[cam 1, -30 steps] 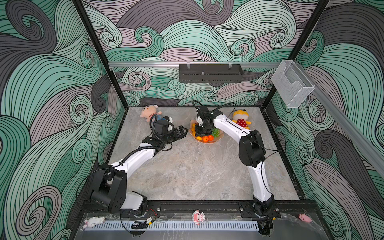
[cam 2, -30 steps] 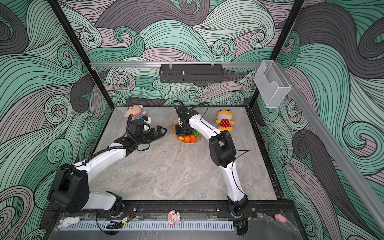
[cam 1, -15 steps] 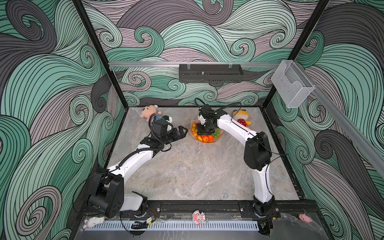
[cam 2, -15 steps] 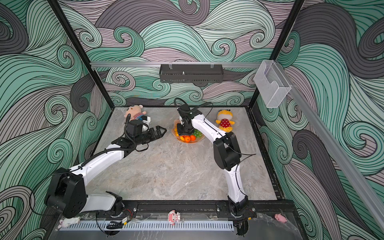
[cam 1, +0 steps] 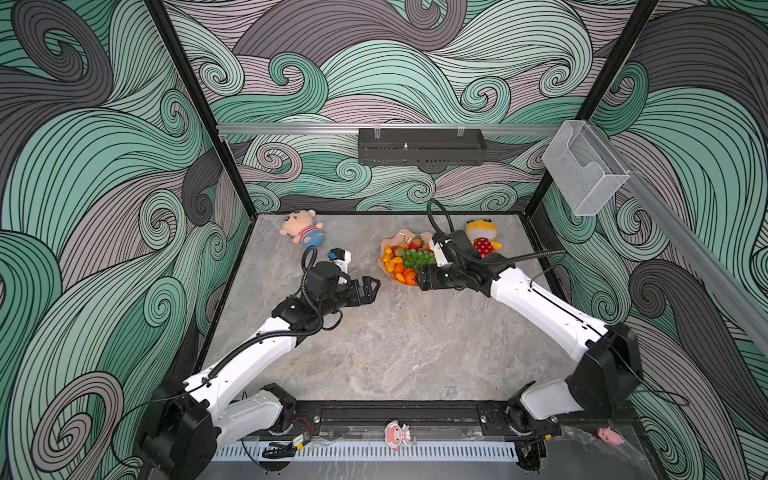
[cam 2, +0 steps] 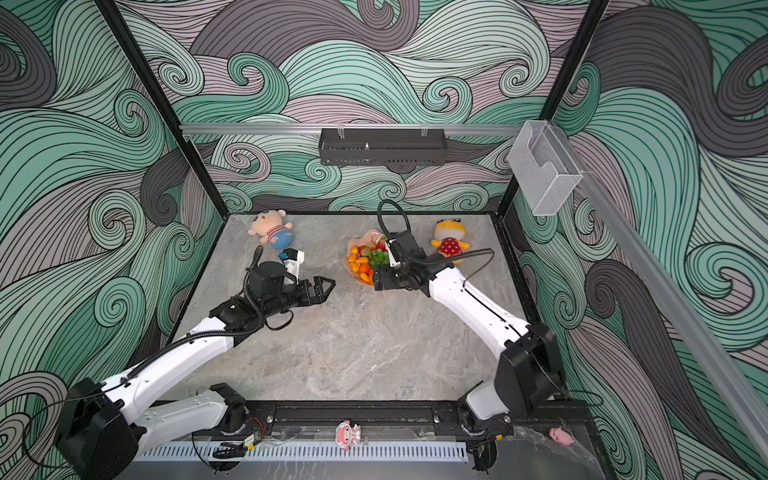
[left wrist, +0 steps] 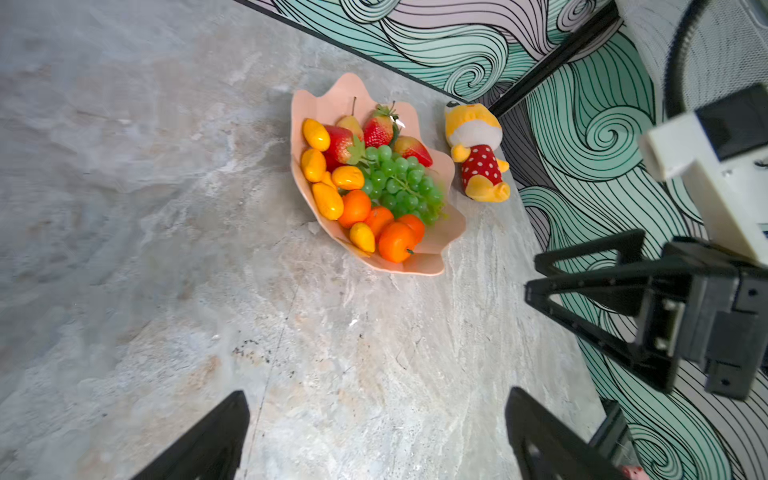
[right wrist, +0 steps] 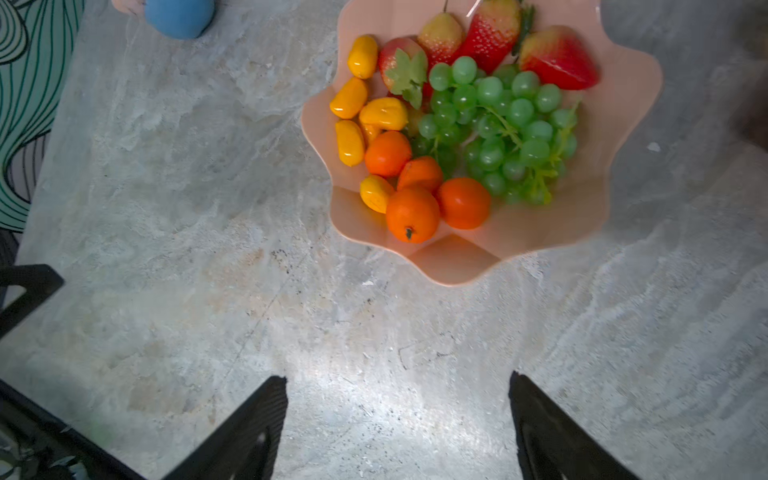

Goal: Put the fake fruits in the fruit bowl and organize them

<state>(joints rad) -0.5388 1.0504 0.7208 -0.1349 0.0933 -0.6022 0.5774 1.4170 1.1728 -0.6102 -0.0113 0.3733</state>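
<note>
The salmon-pink fruit bowl point(cam 1: 394, 241) point(cam 2: 360, 242) stands at the back of the table, right of the middle. It holds a green grape bunch point(right wrist: 498, 124) point(left wrist: 399, 183), red strawberries point(right wrist: 557, 58), orange tangerines point(right wrist: 411, 214) and yellow kumquats point(right wrist: 349, 141). My right gripper point(cam 1: 418, 282) point(right wrist: 397, 378) is open and empty, well above the table at the bowl's near rim point(right wrist: 453, 262). My left gripper point(cam 1: 372, 287) point(left wrist: 376, 401) hangs open and empty over the table left of the bowl, pointing toward it.
A pink plush doll point(cam 1: 301, 230) lies at the back left. A yellow plush with a red dotted belly point(cam 1: 482, 243) point(left wrist: 478, 153) lies just right of the bowl, behind my right wrist. The enclosure walls stand close behind both.
My right gripper has drawn back from above the fruits to the bowl's near edge, and its jaws have opened. The left gripper has drawn back a little toward the front and stays open.
</note>
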